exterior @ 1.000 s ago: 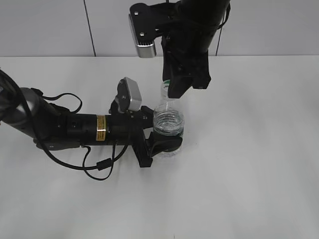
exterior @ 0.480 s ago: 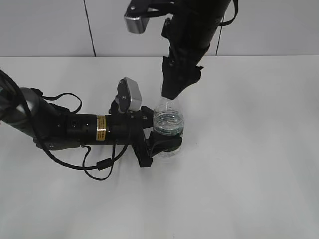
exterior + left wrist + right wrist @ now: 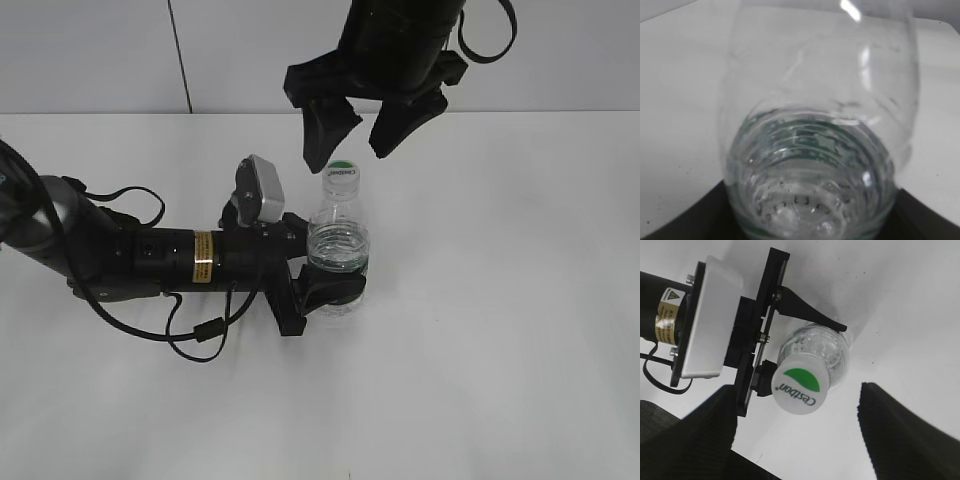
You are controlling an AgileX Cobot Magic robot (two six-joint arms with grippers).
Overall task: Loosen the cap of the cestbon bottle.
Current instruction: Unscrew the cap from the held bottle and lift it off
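The clear Cestbon bottle (image 3: 338, 255) stands upright on the white table. My left gripper (image 3: 325, 275) is shut on its lower body; the left wrist view shows the bottle (image 3: 815, 150) filling the frame between dark jaws. The white cap (image 3: 341, 177) with a green half-circle mark sits on the neck. My right gripper (image 3: 358, 135) hangs open just above the cap, fingers spread to either side and clear of it. In the right wrist view the cap (image 3: 800, 384) lies between the two dark fingers (image 3: 905, 435), untouched. The label band is not clearly visible.
The left arm (image 3: 120, 255) lies across the table's left side with a loose black cable (image 3: 190, 335). A grey wall (image 3: 100, 50) rises at the back edge of the white table (image 3: 500, 330).
My right gripper has let go of the cap, opened wide and lifted slightly; the cap is now uncovered. The left gripper and bottle have not moved.
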